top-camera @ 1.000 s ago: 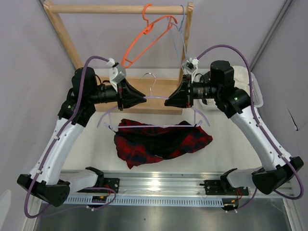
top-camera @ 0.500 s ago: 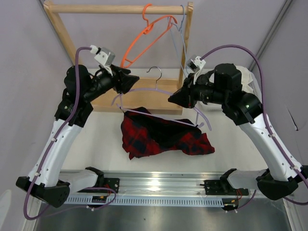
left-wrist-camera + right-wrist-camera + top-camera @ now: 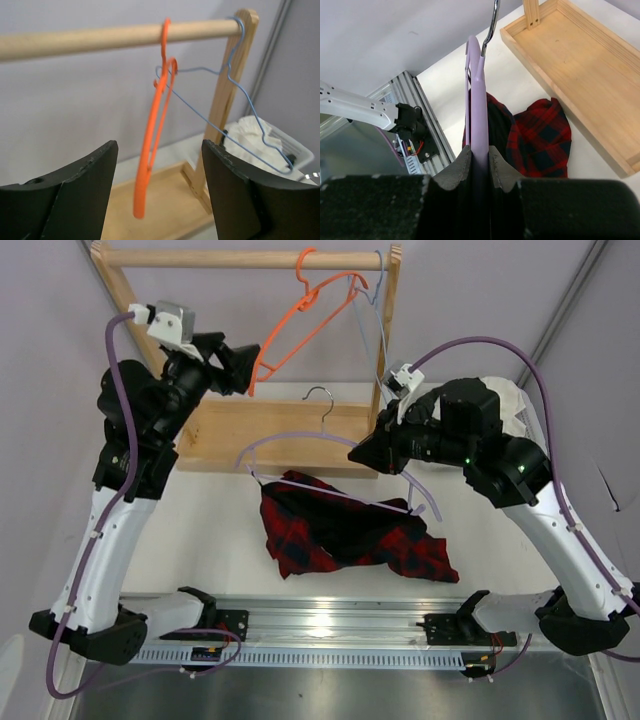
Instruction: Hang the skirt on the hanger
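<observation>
Bright, even lighting.
Glare is seen on the metal rail [image 3: 330,620]; the near jaws are blurred.

No legible text — none anywhere

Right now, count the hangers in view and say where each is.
3: orange hanger and pale blue hanger on the wooden rail; lavender hanger clamped in the right tool.

Overhead view faces down; both close wrist views share its wooden rack [image 3: 220,257].
</observation>
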Motion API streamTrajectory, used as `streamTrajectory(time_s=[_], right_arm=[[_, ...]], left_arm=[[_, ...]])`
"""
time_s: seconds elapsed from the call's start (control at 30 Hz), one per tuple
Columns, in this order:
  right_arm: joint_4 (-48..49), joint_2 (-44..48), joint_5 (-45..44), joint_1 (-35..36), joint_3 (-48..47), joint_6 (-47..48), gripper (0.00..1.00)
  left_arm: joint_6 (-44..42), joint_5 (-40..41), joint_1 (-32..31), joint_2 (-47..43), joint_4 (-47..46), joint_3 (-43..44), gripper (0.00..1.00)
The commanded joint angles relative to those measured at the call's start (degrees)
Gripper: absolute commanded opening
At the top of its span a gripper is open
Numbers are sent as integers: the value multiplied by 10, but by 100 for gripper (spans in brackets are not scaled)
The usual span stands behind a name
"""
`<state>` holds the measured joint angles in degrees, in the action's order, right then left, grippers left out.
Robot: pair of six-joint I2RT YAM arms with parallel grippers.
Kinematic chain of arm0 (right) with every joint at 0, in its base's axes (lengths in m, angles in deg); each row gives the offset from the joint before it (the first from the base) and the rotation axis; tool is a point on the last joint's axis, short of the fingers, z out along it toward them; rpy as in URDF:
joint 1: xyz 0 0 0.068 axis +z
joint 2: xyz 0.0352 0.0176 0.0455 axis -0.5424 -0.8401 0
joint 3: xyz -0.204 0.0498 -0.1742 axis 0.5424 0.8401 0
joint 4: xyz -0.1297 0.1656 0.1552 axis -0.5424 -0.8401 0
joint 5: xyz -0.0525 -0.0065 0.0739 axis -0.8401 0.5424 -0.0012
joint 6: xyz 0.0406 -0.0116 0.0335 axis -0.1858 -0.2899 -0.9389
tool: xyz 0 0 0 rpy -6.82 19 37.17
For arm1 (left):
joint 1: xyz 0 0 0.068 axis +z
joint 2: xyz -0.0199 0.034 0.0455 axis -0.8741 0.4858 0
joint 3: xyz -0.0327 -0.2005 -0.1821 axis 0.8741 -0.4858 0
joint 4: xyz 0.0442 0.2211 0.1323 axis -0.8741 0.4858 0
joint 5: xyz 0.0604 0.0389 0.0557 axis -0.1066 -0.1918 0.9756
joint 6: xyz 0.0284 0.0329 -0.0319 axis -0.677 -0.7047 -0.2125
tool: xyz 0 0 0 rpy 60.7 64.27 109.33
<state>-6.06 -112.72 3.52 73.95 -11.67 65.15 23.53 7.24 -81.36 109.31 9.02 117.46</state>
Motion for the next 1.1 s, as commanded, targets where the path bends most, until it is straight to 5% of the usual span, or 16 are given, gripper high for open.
streamTrajectory(time_s=[0.0,0.2,0.7,1.07], right_arm=[[35,-2,-25,12,-50,-21,0],[22,-33,-86,29,-92,-42,0],[-60,-188,-352,72,-329,-63,0],[26,-240,-440,83,-374,-8,0]], left_arm=[[-38,40,4,45,0,70,74],[-107,-18,6,143,59,163,77],[-92,-97,49,226,33,186,75],[-77,-95,49,236,22,179,65]])
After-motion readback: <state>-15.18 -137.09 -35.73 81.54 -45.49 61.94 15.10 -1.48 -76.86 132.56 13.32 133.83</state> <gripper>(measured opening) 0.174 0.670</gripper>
